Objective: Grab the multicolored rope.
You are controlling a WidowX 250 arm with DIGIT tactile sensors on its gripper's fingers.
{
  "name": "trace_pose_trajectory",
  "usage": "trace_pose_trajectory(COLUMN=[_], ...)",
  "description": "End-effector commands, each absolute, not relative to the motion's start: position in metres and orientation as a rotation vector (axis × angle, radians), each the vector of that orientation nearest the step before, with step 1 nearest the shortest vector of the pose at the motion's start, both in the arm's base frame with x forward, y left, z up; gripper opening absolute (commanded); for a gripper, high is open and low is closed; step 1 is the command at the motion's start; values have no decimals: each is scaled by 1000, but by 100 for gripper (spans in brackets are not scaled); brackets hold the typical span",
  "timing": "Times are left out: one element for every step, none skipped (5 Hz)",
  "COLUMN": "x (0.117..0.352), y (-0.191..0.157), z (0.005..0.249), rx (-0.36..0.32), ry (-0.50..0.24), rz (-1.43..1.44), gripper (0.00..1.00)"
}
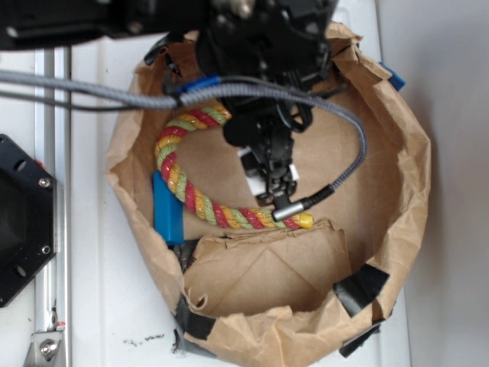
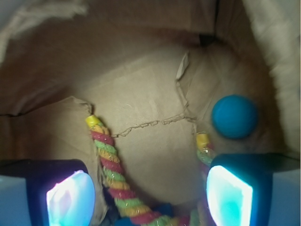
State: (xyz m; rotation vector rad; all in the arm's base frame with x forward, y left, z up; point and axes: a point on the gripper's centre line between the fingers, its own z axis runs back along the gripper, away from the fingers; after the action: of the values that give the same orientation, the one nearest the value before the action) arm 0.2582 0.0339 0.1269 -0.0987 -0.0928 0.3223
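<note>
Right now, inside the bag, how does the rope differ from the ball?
The rope is long and curved, while the ball is small and round. The rope is twisted strands of red, yellow, green and orange; the ball is plain teal. In the wrist view, the rope runs down between the fingers of the gripper, while the ball sits beyond them, to the right. Both lie on the floor of the paper bag.

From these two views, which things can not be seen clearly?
- Exterior: the arm hides the fingers and the multicolored rope's far end.
- Exterior: teal ball not visible; it appears only in the wrist view.
- Wrist: the bottom edge cuts off the rope's bend and both fingers.
</note>
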Motion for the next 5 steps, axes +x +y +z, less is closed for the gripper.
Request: trace_pose_trajectory(x=[261, 261, 261, 261, 240], y=[41, 41, 41, 41, 40], z=[125, 125, 125, 125, 90], rx=[-113, -113, -113, -113, -34], ry=[-90, -90, -90, -90, -31], rz=[450, 450, 450, 450, 404], gripper=[100, 100, 100, 100, 100])
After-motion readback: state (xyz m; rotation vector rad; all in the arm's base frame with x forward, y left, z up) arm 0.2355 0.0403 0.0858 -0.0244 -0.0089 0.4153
